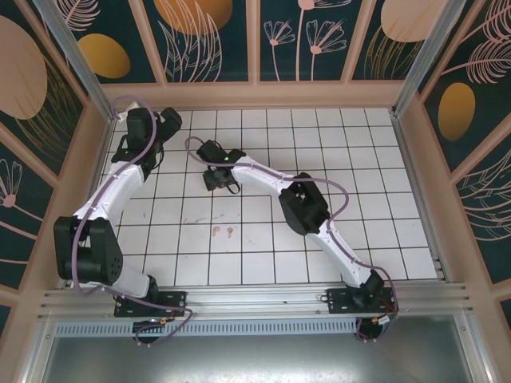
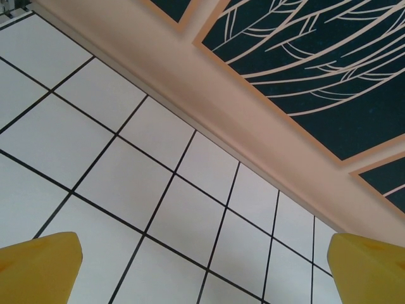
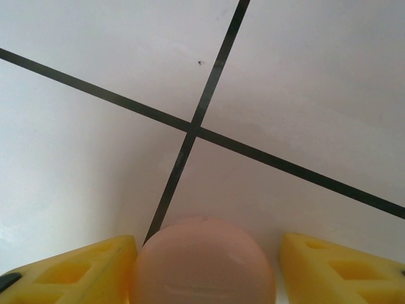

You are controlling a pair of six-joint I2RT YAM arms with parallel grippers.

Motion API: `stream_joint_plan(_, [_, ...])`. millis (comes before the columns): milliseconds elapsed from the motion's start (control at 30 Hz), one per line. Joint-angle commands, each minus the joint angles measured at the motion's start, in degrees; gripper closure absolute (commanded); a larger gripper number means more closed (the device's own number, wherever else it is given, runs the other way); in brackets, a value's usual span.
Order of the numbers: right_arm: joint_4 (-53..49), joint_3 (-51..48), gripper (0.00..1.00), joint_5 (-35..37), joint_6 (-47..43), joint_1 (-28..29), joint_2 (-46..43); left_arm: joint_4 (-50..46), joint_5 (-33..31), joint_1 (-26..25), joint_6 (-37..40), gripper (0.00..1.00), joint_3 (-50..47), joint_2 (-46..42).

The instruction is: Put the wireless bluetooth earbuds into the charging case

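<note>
The right arm (image 1: 263, 171) slants across the middle of the tiled floor (image 1: 359, 175). Tiles to its left lie open (two pink earbuds (image 1: 215, 232) dot the near-centre), and the left arm (image 1: 112, 191) hugs the side wall (image 1: 80, 159).

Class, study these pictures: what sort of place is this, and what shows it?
Probably a robot test cell, not a home: left arm and right arm bolted by an aluminium rail, a white gridded table, printed floral panels walling it in.

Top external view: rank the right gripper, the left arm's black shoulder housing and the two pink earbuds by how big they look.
1. left arm's black shoulder housing, clearly the largest.
2. right gripper.
3. the two pink earbuds, tiny specks that look alike in size, so they are not ranked against each other.
</note>
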Motion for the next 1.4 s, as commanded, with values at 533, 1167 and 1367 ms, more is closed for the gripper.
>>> stream_joint_plan(533, [2.8, -14.0, 0.65, 5.5, 7.6, 0.2, -11.0, 8.1, 6.7, 0.3, -3.2, 0.04, -9.3, -3.9])
stream_joint_plan(1167, [14.8, -40.4, 0.65, -1.2, 24.9, -14.3, -35.6, 46.8, 29.9, -10.2, -5.1, 0.13, -28.8, 2.8])
stream_joint_plan(1367, [17.1, -39.0, 0.65, -4.4, 33.1, -16.3, -36.7, 57.9, 32.1, -13.6, -6.6, 0.15, -32.0, 5.9])
